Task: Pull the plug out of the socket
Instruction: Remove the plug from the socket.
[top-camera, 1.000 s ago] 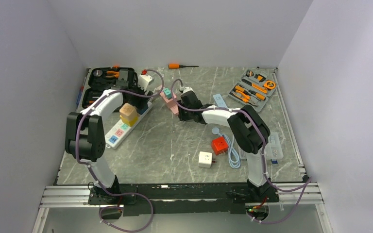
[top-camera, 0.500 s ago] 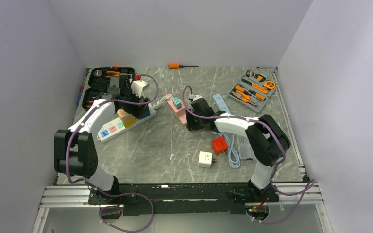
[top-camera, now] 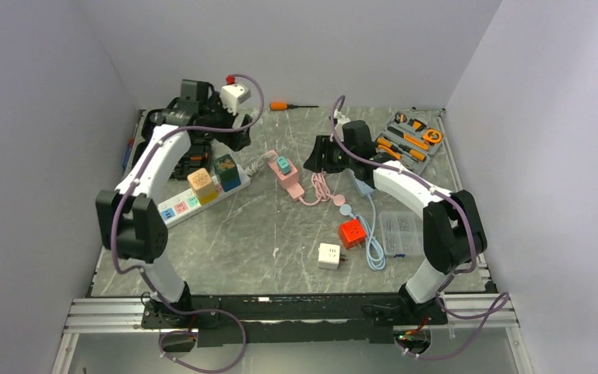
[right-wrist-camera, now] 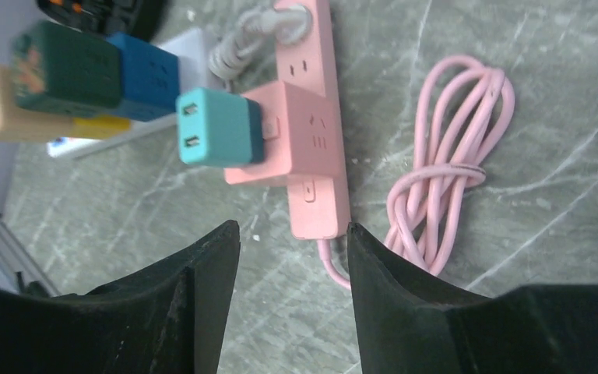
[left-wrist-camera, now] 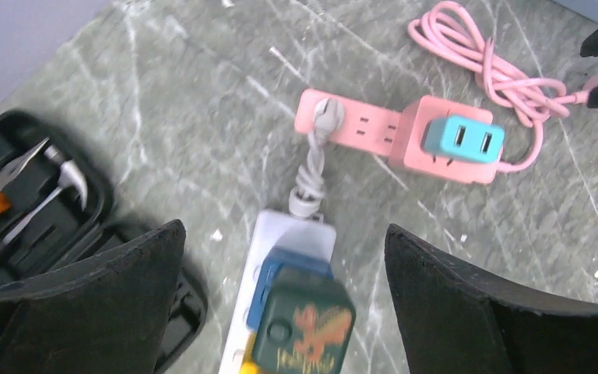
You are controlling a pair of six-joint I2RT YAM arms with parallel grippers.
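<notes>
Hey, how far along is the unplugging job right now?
Done: nothing visible yet; the round grey plug is seated in the end socket of the pink power strip. In hand: nothing; the left gripper and the right gripper both hover open and empty above it. Left: grip that plug and pull it out, likely while steadying the pink strip.

Matt pink plastic socket strip (left-wrist-camera: 366,128), smooth teal plastic plug (left-wrist-camera: 463,139), veined stone-look tabletop (left-wrist-camera: 163,117)

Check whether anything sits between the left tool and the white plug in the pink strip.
Nothing visible does. The left tool hangs open, and the white plug sits exposed at the end of the pink strip. The green adapter stands on the white strip, clear of the plug.
</notes>
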